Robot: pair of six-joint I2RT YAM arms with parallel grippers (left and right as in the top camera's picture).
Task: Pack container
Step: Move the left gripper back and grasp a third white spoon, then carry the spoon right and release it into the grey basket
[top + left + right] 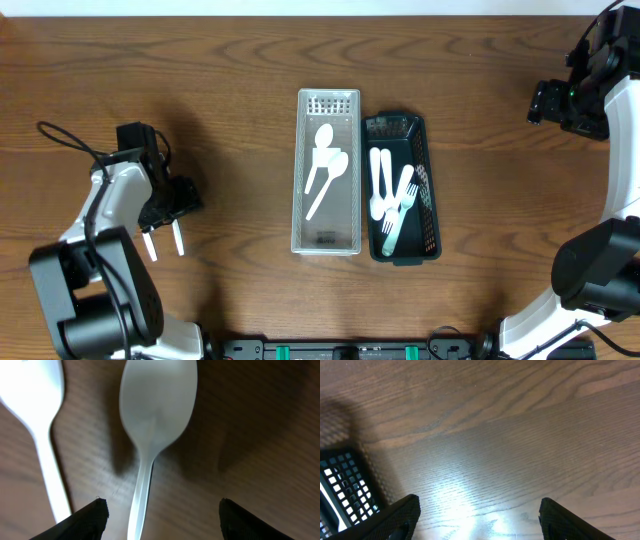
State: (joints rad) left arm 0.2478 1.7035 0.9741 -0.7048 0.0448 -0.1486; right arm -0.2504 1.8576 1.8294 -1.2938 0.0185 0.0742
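Observation:
A clear tray (342,100) in the middle of the table holds two white spoons (325,165). A dark green basket (430,190) to its right holds several white forks and spoons (392,200). My left gripper (170,203) is open, low over two white utensils (178,238) lying on the table at the left. In the left wrist view a white spoon (157,415) lies with its handle between the open fingers (162,520), untouched, and a second white utensil (37,420) lies to its left. My right gripper (545,103) is open and empty above bare table at the far right.
The dark basket's corner (340,490) shows at the left edge of the right wrist view, beside the open right fingers (479,515). A black cable (70,138) loops along the left arm.

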